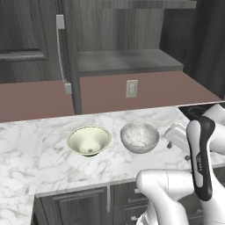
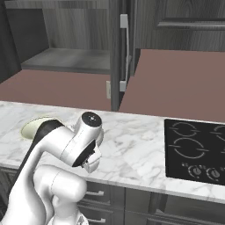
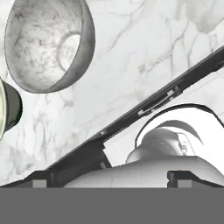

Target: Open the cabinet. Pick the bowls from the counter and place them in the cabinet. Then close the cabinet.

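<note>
The cabinet (image 1: 127,61) stands open, a bare shelf showing inside, with a door seen edge-on and its silver bar handle (image 1: 60,50) beside it. The two bowls sit side by side on the counter (image 1: 26,149): the pale cream one (image 1: 89,140) on the left and the marbled grey-white one (image 1: 139,137) on the right. My gripper (image 1: 176,136) hovers low just right of the marbled bowl, apart from it. In the hand view the marbled bowl (image 3: 48,43) is at upper left and the cream bowl (image 3: 8,109) at the left edge. The gripper (image 3: 111,179) is open and empty.
A black cooktop (image 2: 193,149) is set into the counter (image 2: 140,145) to the right. A wall outlet (image 1: 131,88) sits on the brown backsplash. Low dark cabinets (image 1: 79,206) run under the counter's front edge. My own arm hides most of the marbled bowl (image 2: 29,128) in the right base view.
</note>
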Motion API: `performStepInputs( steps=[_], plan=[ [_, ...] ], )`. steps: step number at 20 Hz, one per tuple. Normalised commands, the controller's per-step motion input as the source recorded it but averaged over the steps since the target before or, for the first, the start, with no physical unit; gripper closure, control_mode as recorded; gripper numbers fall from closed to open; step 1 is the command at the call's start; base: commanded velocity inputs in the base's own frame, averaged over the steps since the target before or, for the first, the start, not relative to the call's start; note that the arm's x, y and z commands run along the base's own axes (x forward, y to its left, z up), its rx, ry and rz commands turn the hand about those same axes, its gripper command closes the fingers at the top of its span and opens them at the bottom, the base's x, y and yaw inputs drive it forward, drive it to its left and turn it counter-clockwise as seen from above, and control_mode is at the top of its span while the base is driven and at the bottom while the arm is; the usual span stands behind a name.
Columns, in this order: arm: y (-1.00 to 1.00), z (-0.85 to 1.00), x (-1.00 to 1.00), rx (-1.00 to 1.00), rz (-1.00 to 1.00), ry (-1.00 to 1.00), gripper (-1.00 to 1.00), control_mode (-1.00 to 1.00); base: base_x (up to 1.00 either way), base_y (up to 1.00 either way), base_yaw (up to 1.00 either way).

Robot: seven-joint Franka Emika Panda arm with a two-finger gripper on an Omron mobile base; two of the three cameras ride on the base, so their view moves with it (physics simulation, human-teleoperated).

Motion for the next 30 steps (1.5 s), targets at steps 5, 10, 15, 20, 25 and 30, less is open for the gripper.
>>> performStepInputs(
  steps=[5,10,15,20,25,30],
  plan=[
    [0.0,0.0,0.07,0.05,-0.11,0.0,-1.0,-1.0,0.0,0.0,0.0],
    [0.0,0.0,0.14,0.02,-0.15,0.0,-1.0,-1.0,0.0,0.0,0.0],
    [0.0,0.0,0.21,0.01,-0.11,0.0,-1.0,-1.0,0.0,0.0,0.0],
    [0.0,0.0,0.27,0.0,-0.07,0.03,-1.0,-1.0,0.0,0.0,0.0],
    [0.11,-0.13,0.37,0.01,-0.01,0.12,-1.0,-1.0,0.0,0.0,0.0],
    [0.09,-0.36,0.37,0.0,0.0,0.08,-1.0,-1.0,0.0,0.0,0.0]
  ],
)
